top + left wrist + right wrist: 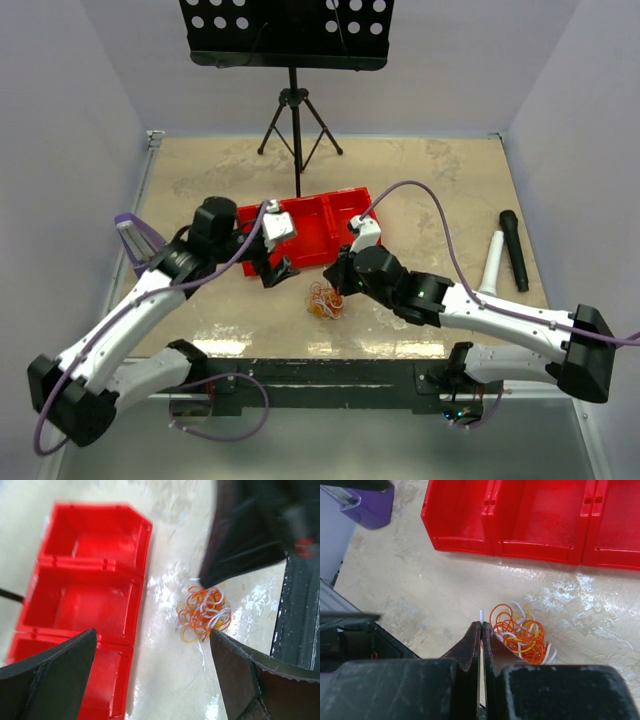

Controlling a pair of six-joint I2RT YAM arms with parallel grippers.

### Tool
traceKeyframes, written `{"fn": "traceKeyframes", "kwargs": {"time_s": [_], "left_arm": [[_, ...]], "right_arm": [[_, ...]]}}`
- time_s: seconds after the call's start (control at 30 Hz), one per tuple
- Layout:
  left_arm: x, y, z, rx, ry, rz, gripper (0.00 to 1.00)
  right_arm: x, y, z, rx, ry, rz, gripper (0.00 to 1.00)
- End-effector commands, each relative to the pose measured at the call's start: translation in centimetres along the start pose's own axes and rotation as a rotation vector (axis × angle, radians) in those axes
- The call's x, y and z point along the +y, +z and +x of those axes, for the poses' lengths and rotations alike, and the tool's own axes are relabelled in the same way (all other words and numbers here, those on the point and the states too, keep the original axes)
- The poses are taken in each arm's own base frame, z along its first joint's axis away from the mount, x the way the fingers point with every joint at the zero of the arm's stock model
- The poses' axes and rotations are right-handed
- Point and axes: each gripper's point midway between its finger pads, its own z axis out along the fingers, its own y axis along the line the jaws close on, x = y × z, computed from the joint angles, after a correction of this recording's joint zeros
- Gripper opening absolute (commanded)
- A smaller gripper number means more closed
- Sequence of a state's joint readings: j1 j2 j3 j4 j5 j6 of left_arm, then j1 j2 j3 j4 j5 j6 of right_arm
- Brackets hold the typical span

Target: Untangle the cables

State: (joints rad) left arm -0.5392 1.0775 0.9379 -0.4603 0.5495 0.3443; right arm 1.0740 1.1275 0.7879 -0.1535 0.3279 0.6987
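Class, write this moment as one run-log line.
left gripper open near cables | right gripper shut on white strand | red tray nearby

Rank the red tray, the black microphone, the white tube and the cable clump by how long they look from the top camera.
Red tray, longest.
Black microphone and white tube look alike.
Cable clump, shortest.

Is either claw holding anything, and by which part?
The right gripper pinches a white strand of the cables near its end; the left gripper is open, holding nothing.

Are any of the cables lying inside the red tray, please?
No, the cables lie clumped on the table, outside the red tray.
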Motion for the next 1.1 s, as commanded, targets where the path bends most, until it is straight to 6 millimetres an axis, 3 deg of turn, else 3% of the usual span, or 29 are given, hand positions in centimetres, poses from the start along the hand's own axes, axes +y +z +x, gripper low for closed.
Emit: {"fn": "traceKeyframes", "kwargs": {"time_s": [0.0, 0.17, 0.33, 0.47, 0.57, 0.67, 0.93, 1.07], "left_arm": [[-3.1, -2.6, -3.7, -0.258, 0.178, 0.057, 1.00], [-5.2, -0.8, -1.0, -0.270, 0.013, 0.164, 1.00], [-6.9, 0.0, -1.3, -0.459, -0.077, 0.213, 1.00], [-6.4, 1.7, -1.7, -0.462, -0.148, 0.200, 1.00], [-5.6, 1.3, -4.6, -0.547, -0.143, 0.185, 1.00], [-5.6, 0.7, -6.2, -0.596, -0.144, 0.181, 1.00], [-6.3, 0.0, -5.7, -0.601, -0.167, 0.188, 0.99], [-7.5, 0.2, -4.5, -0.586, -0.126, 0.229, 0.83]], "right_arm": [[3.0, -0.8, -2.7, -0.054, 0.054, -0.100, 0.00], [4.6, -2.3, -4.8, -0.093, 0.081, -0.148, 0.00], [6.3, -4.0, -7.4, -0.140, 0.102, -0.201, 0.00], [7.9, -5.1, -8.6, -0.162, 0.123, -0.249, 0.00], [8.9, -5.4, -8.6, -0.157, 0.127, -0.271, 0.00], [9.5, -5.2, -8.3, -0.145, 0.121, -0.278, 0.00], [10.9, -5.0, -8.6, -0.147, 0.127, -0.306, 0.00], [11.6, -5.6, -9.7, -0.170, 0.146, -0.323, 0.00]]}}
